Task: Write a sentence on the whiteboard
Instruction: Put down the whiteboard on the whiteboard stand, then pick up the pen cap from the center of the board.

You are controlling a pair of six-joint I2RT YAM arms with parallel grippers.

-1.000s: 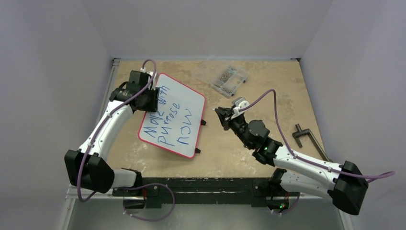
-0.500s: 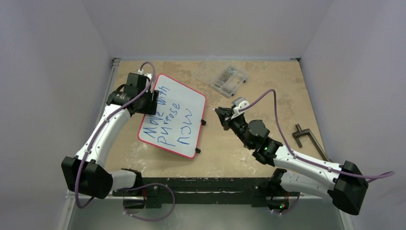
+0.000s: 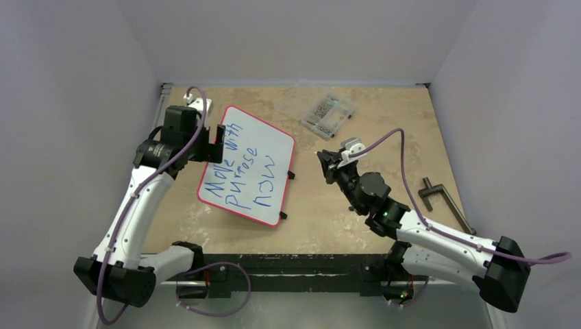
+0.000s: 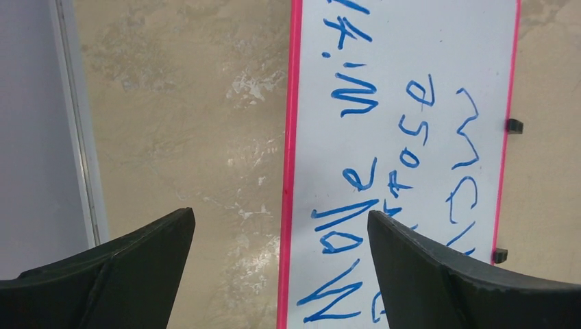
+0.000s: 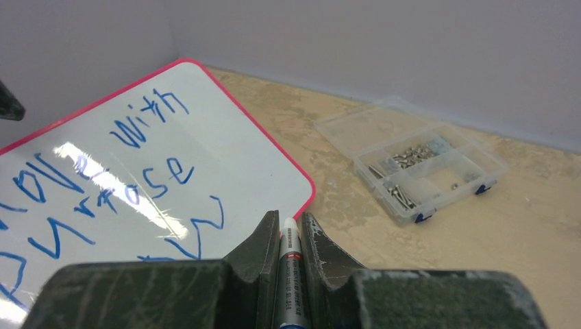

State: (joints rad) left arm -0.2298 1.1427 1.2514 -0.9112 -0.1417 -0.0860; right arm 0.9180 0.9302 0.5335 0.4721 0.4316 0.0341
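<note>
Held in the closed right gripper (image 5: 290, 223) is a marker (image 5: 290, 274), pinched between both fingers with its pale end pointing forward (whether that end is capped cannot be told). In the overhead view this gripper (image 3: 327, 159) is seen off the 3 o'clock side of the whiteboard (image 3: 250, 164), apart from its rim, so no stroke is being drawn.

The whiteboard is laid flat on the desk (image 3: 384, 123), toward 10 o'clock from the desk's middle and turned askew. The sentence (image 3: 243, 171) is written on it in blue, in three lines, and can be read as "Move with purpose now". The letters are uneven but whole, and no word appears to be cut short.

The left gripper (image 3: 218, 133) is held open at the board's 11 o'clock corner. From its wrist camera, the fingers are seen spread wide, with the red rim below the gap and nothing grasped.

The writing is judged complete. What may be left is only the capping and setting down of the marker and the drawing back of both arms. A box of screws (image 3: 327, 113) is left at 12 o'clock.
</note>
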